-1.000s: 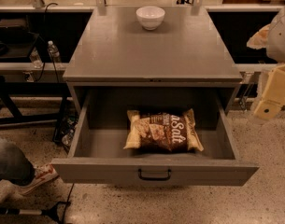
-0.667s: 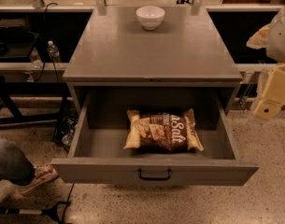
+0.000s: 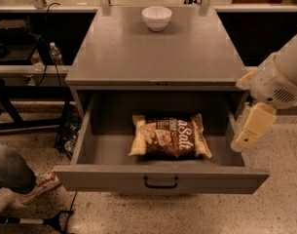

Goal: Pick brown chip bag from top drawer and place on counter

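Observation:
The brown chip bag (image 3: 170, 137) lies flat in the open top drawer (image 3: 160, 178), a little right of centre, with its white lettering facing up. The drawer is pulled fully out and its black handle (image 3: 160, 183) faces me. The grey counter (image 3: 157, 48) is the top of the cabinet above it. My gripper (image 3: 249, 128) hangs on the cream arm at the right, over the drawer's right wall, to the right of the bag and apart from it.
A white bowl (image 3: 157, 17) stands at the back centre of the counter. A person's leg and shoe (image 3: 21, 175) are on the floor at the lower left. Dark shelving with a water bottle (image 3: 55, 54) is at the left.
My arm has moved left and down from the right edge toward the drawer's right side. The bag, drawer and bowl have not moved.

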You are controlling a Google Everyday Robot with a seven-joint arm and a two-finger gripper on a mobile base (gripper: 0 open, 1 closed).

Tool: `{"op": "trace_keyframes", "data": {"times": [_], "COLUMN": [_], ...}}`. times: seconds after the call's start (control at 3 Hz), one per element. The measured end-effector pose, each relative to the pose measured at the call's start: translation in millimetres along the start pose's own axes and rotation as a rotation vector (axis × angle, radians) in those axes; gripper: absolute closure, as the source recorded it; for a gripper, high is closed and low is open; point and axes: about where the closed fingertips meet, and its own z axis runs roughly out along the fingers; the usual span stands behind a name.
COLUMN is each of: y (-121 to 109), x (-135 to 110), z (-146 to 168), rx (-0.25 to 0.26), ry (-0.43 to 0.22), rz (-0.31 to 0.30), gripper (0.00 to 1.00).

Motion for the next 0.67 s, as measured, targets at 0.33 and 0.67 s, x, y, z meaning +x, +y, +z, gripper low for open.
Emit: {"op": "trace_keyframes", "data": {"times": [0.33,0.67], "y": [-1,3], "x": [3,2], "z": [62,115], "rx": [-0.035,-0.018], "ry": [-0.079,-0.129], "rz": [0.057,0.128], "gripper": [0.00,0.00]}}
